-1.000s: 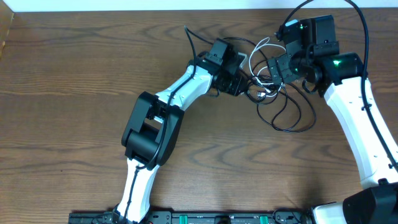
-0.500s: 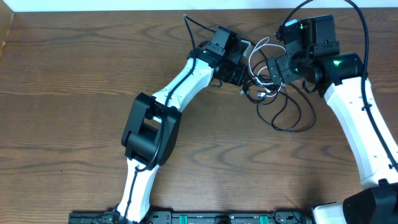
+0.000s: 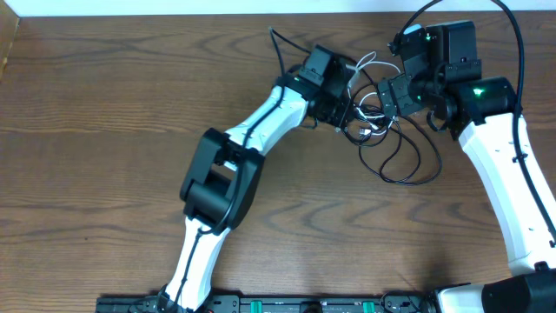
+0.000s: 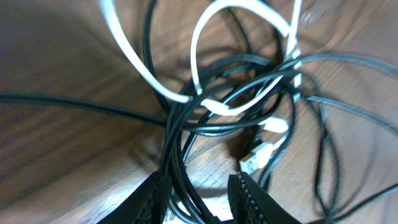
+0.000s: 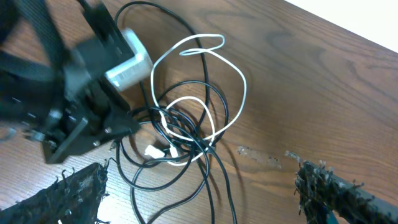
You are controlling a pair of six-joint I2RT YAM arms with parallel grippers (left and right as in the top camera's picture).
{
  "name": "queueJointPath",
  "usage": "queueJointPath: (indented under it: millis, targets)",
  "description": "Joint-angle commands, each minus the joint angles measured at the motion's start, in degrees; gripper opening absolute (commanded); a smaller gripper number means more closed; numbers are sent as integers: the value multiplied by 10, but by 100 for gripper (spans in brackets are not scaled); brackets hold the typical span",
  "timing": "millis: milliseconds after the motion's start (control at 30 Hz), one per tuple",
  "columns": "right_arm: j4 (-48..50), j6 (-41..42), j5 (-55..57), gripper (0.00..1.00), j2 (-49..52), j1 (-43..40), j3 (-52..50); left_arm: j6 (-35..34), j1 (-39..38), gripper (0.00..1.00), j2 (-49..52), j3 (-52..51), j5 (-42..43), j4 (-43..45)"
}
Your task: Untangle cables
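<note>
The cables (image 3: 388,149), black strands knotted with a white one (image 3: 365,63), lie on the table at the back right. My left gripper (image 3: 346,109) is at the tangle's left edge. In the left wrist view, black strands (image 4: 177,146) run between its fingers (image 4: 199,198), close against the left one, with a gap to the right one; the jaws stand partly open. A white loop (image 4: 195,62) and a small plug (image 4: 252,163) lie just ahead. My right gripper (image 3: 382,96) hovers over the tangle, wide open (image 5: 205,193), holding nothing, with black loops (image 5: 205,177) on the table below.
The wooden table (image 3: 104,130) stretches left and forward of the tangle. Its back edge meets a white wall (image 3: 174,7) just behind the cables. The left arm's body (image 5: 81,118) fills the left of the right wrist view.
My left gripper has slid right and slightly back, into the tangle's left side. The right arm has shifted a little to the right. The cable pile has barely changed shape.
</note>
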Motion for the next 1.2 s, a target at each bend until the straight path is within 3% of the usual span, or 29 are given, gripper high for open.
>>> queueJointPath:
  millis: [0, 100, 933, 1033, 1100, 1167]
  targets:
    - [1, -6, -3, 95, -13, -3, 14, -7, -3, 35, 17, 8, -17, -2]
    - [2, -6, -3, 95, -13, -3, 14, -7, -3, 35, 17, 8, -52, -8]
    - [5, -8, -16, 95, -13, -3, 14, -7, -23, 36, 46, 8, -56, -21]
    - [4, -8, -16, 94, -13, -3, 14, -8, -28, 29, 53, 8, -56, -21]
    - [4, -8, -16, 94, -13, -3, 14, -7, -28, 11, 54, 8, -57, -25]
    - [4, -8, -16, 94, -14, -3, 14, -7, -24, 7, 54, 9, -62, -30]
